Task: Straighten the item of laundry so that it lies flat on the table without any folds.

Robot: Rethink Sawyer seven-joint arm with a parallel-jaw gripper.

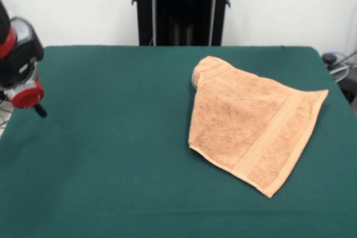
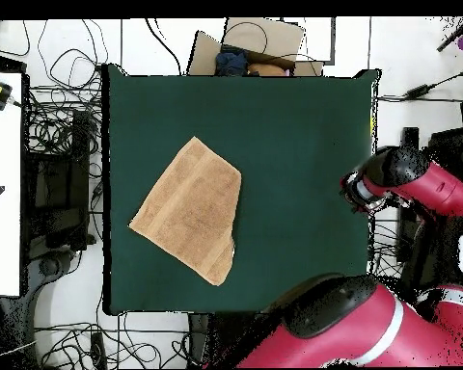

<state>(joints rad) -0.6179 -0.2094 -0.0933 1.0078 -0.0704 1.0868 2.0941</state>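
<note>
Front view, towel: the item of laundry (image 1: pixel 254 124) lies on the right half of the counter (image 1: pixel 111 154), set at a slant, with its woven band running along the lower right side.
Front view, folds: the far corner near the top is rolled or tucked over on itself, and the left edge looks doubled; the rest lies fairly smooth.
Front view, arm: the red and black arm end sits at the left edge, off to the side and well apart from the towel. A small dark tip pokes out below it, which may be the hand (image 1: pixel 39 110).
Front view, hand state: I cannot tell whether it is apart or together; too little of it shows.
Overhead view, towel: the item of laundry (image 2: pixel 189 209) sits left of the counter's middle as a slanted four-sided shape, with a small white sliver at its lower right edge, possibly a tag or an underside.
Overhead view, arm: the arm bends over the counter's right edge (image 2: pixel 356 125), nowhere near the cloth; the hand itself is not clearly made out here.
Progress: judged partly done. The towel is mostly spread, but the tucked corner and doubled edge remain to be pulled out.
View difference: the front shows the raised roll at the corner; the overhead shows the outline and the full gap between arm and towel.
</note>
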